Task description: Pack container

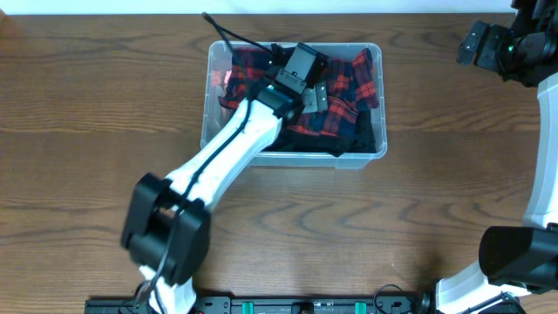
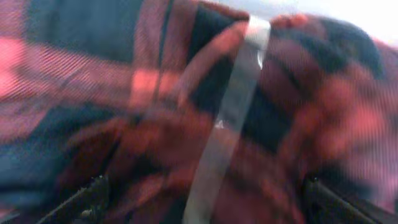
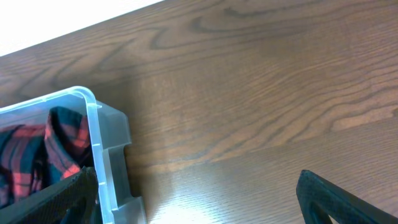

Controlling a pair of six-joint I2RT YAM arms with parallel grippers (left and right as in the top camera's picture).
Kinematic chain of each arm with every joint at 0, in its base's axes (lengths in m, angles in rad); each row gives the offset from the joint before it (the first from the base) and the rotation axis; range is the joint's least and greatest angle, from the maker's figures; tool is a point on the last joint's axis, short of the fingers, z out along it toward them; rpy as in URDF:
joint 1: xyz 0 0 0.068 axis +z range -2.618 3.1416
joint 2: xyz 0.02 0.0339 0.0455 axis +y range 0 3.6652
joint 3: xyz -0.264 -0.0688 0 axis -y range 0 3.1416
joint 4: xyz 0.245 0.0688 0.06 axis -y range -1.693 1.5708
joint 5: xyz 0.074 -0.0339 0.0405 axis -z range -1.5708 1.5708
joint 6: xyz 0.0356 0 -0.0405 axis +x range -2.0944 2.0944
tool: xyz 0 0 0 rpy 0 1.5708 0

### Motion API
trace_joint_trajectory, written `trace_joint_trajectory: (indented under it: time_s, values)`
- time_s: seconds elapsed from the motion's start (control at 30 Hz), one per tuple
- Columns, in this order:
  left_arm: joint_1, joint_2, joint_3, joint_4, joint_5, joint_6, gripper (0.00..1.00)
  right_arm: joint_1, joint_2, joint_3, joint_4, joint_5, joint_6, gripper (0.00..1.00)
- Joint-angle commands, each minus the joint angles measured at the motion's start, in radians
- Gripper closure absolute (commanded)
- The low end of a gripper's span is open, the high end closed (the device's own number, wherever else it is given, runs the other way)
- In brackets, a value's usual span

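My left hand (image 1: 309, 87), spread wide and gripping nothing, hangs low over the red-and-black plaid cloth (image 1: 353, 83) lying inside the clear rectangular plastic container (image 1: 349, 161) on the brown wooden desk (image 1: 105, 105), my right hand (image 1: 475, 45) open and well apart, so I judge the packing nearly done, perhaps only tucking left.

Left wrist view: red-and-dark plaid fabric (image 2: 124, 124) blurred throughout; the pale strip (image 2: 231, 106) crossing it cannot be identified.

Right wrist view: clear rectangular plastic container (image 3: 102, 155) cut off at 8 o'clock. Right gripper (image 3: 198, 177): black fingers (image 3: 339, 199) cropped at 6 o'clock.

Overhead: left gripper (image 1: 303, 71) fingers visible over the plaid fabric.
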Motion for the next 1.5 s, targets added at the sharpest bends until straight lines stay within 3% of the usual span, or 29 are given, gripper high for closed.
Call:
trace_joint_trajectory:
  time_s: [0.0,0.2,0.4,0.83,1.03,1.27,1.47]
  values:
    - [-0.005,-0.136,-0.013,-0.039,0.025,0.086,0.02,0.004,0.001,-0.002,-0.001,0.003,0.010,0.01]
    - [-0.005,-0.320,-0.013,-0.049,0.025,0.114,0.02,0.003,0.001,-0.002,-0.002,0.003,0.010,0.01]
    - [-0.004,-0.458,-0.013,-0.139,-0.004,0.286,0.02,0.003,0.001,-0.002,-0.001,0.003,0.010,0.01]
    - [0.192,-0.850,-0.015,-0.494,-0.082,0.277,0.02,0.004,0.001,-0.002,-0.001,0.003,0.010,0.01]
    - [0.254,-1.004,-0.055,-0.584,-0.158,0.279,0.02,0.003,0.001,-0.002,-0.002,0.003,0.010,0.01]
    - [0.366,-1.205,-0.234,-0.500,-0.130,0.282,0.02,0.003,0.001,-0.002,-0.001,0.003,0.010,0.01]
    - [0.503,-1.430,-0.591,-0.135,-0.016,0.282,0.02,0.003,0.001,-0.002,-0.001,0.003,0.010,0.01]
